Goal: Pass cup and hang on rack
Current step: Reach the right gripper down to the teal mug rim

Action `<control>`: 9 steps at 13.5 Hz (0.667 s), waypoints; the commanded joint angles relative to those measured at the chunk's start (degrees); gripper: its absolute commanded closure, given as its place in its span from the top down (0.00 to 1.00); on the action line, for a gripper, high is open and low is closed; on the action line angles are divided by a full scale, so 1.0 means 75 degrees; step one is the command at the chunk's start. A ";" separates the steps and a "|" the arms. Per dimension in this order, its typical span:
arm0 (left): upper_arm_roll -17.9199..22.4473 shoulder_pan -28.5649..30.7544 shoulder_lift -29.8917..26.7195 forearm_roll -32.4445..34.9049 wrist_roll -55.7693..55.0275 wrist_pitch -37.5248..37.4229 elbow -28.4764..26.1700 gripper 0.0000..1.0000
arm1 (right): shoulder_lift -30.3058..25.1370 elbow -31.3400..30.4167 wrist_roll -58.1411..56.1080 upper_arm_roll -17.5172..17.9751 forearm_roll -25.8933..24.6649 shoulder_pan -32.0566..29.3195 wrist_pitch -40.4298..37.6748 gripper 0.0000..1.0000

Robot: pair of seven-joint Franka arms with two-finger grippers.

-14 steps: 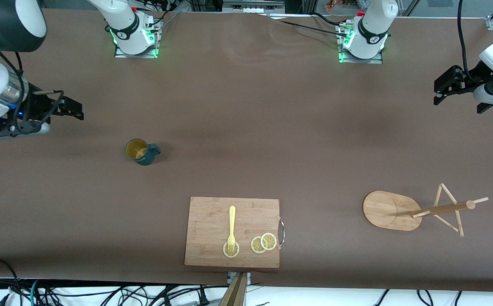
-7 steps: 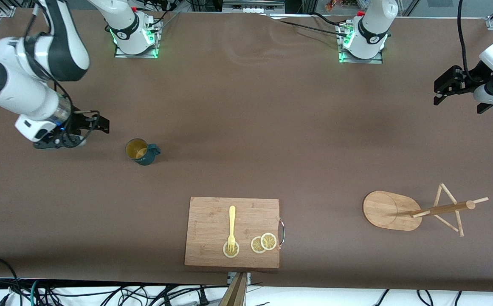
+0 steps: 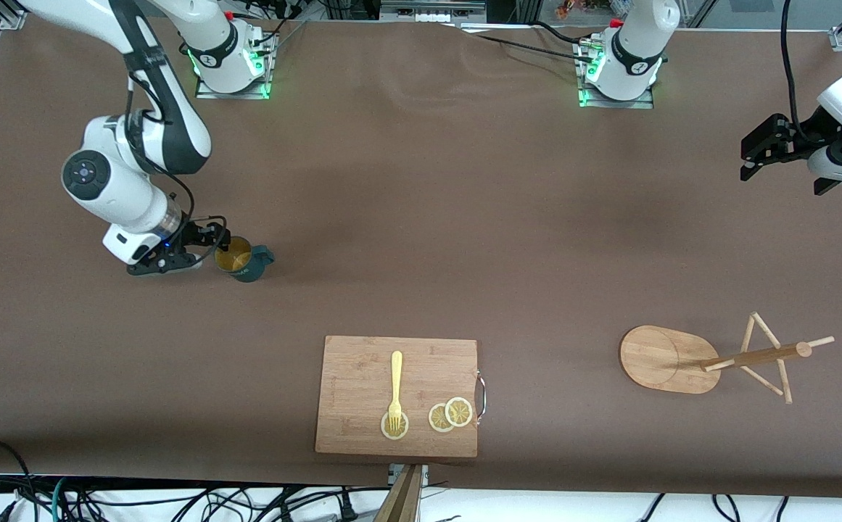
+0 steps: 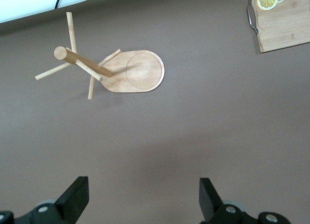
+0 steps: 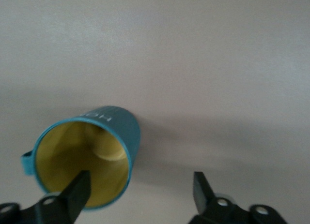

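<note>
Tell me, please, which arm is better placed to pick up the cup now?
The right arm. Its right gripper is open and already at the cup's rim, with the wall between its fingers. The left gripper waits open at the left arm's end of the table, near the rack.

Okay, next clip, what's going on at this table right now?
The right gripper sits low at the small dark teal mug with a yellowish inside, fingers open; in the right wrist view one finger overlaps the mug's rim, nothing gripped yet. The mug stands upright on the brown table. The left gripper waits open above the table's left-arm end. The light wooden mug tree holds nothing.
</note>
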 commanded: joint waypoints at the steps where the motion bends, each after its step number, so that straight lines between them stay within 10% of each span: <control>1: -0.0008 -0.0035 0.0140 0.0185 -0.0077 -0.0120 0.0284 1.00 | 0.0440 0.0069 0.0292 -0.0007 -0.0063 0.0209 0.0522 0.69; 4: -0.0008 -0.0035 0.0140 0.0196 -0.0077 -0.0120 0.0296 1.00 | 0.0512 0.0198 0.0761 -0.0007 -0.0074 0.0361 0.0488 0.09; 9: -0.0008 -0.0047 0.0140 0.0185 -0.0066 -0.0120 0.0296 1.00 | 0.0512 0.1366 0.1183 0.0005 -0.0016 0.1308 -0.0692 0.00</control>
